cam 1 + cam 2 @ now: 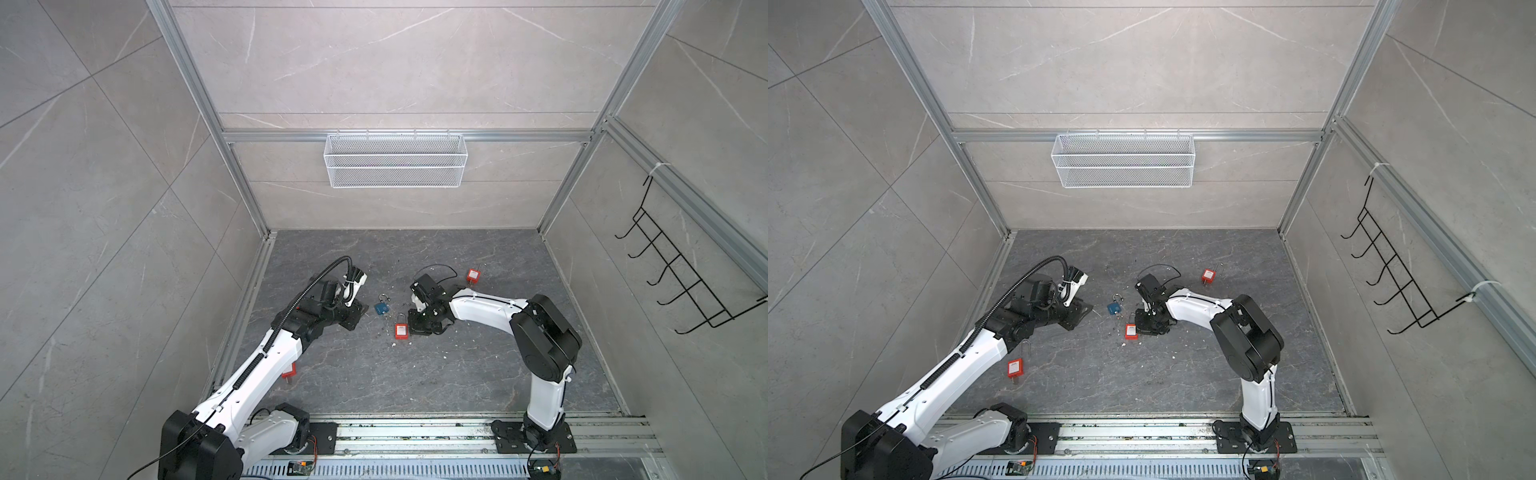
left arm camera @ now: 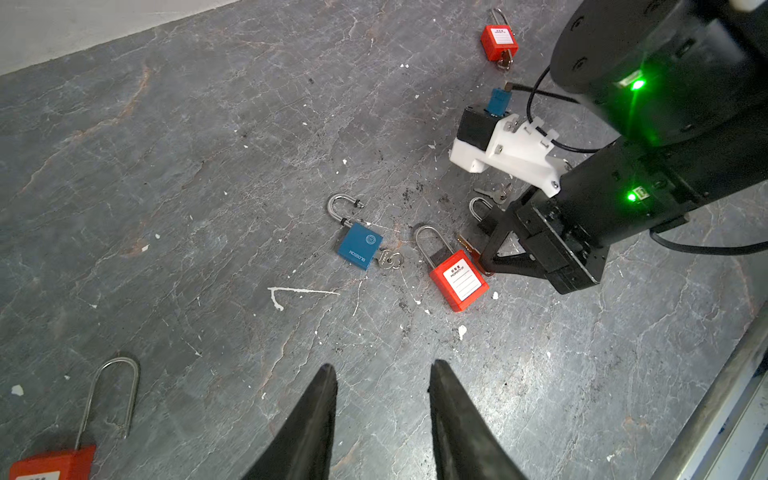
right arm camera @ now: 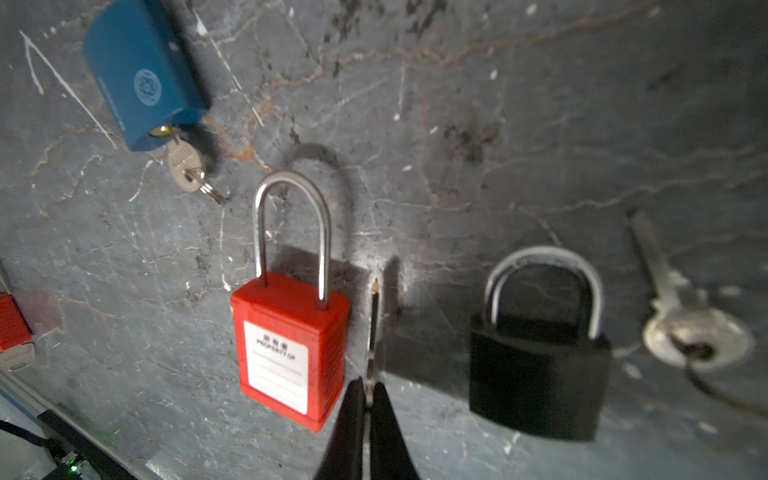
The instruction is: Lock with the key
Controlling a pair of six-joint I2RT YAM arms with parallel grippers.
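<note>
While the left pincer (image 2: 382, 368) hung over bare worktop (image 2: 208, 208), its jaws were partly apart with nothing between them.

Left to right:
- A spare red padlock (image 1: 1015, 368) lay by the left arm.
- The blue padlock (image 3: 141, 75) had a silver key (image 3: 185, 172) in its keyway.
- The red padlock (image 3: 291, 349), likely the target, lay flat and label up, with both shackle legs in the body.
- Just beside its body was the key (image 3: 375, 324), blade edge-on and parallel to the shackle.
- The right pincer (image 3: 368, 384) was closed tight on the key's rear end.
- Further right were the black padlock (image 3: 540, 365) and a loose key (image 3: 681, 320), and well beyond them a far red padlock (image 1: 473, 274).

Handling, my read:
- The key was thin, stiff, light and slick metal. It should be held flat across the head, or it would pivot in the jaws once it met resistance.
- The padlock body looked like light plastic on smooth stone, so it would skate away under insertion force.
- It needed bracing by the left pincer across the body's narrow sides, below the shackle.
- I couldn't see the keyway. It was presumably on the end face opposite the shackle, so the key had to come round to there.
</note>
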